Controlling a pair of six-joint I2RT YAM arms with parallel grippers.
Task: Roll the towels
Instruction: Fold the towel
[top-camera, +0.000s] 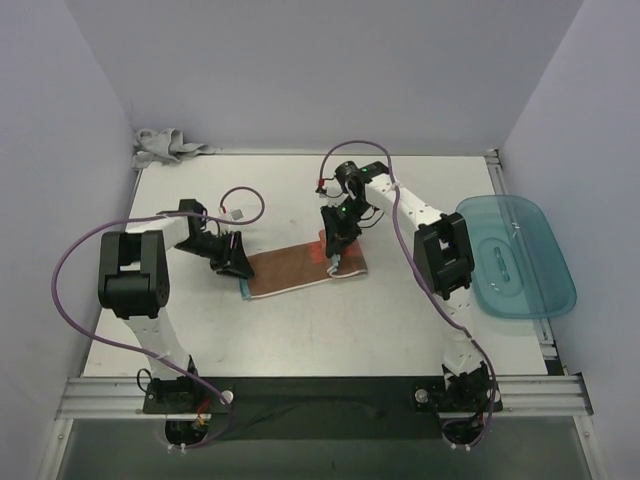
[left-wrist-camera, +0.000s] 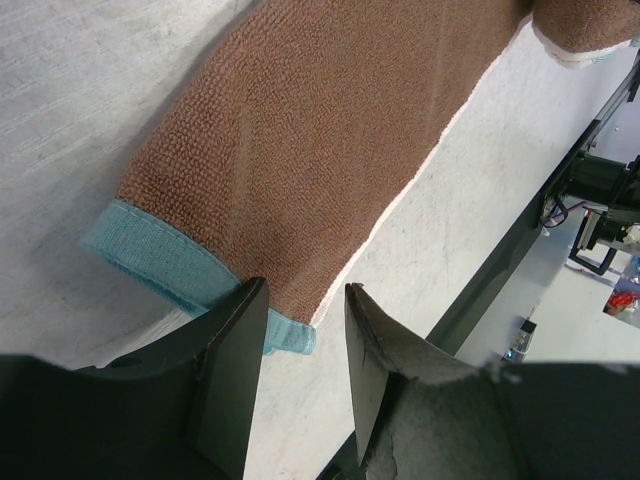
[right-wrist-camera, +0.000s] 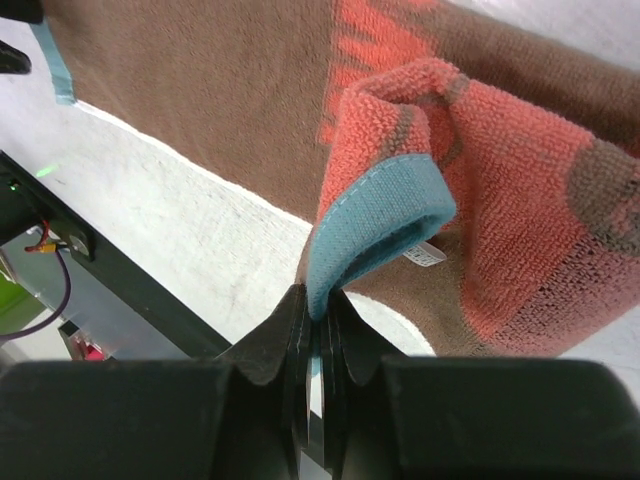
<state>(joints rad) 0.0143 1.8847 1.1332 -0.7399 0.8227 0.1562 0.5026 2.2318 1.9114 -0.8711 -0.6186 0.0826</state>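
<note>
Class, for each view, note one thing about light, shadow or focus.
Top external view: even, soft light, faint shadows on the table. Left wrist view: weave of the rust-brown towel crisp, left gripper dark, featureless. Right wrist view: teal hem sharp, right gripper in deep shadow.

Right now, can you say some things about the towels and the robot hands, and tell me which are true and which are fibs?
1. The right hand pinches the blue-green edge of the brown towel. True.
2. The left hand is squeezed shut. False: its fingers stand apart at the brown towel's other end.
3. The tray sits at the right side of the table. True.
4. The grey towel lies in the tray. False: it is bunched up at the table's far left corner.
</note>
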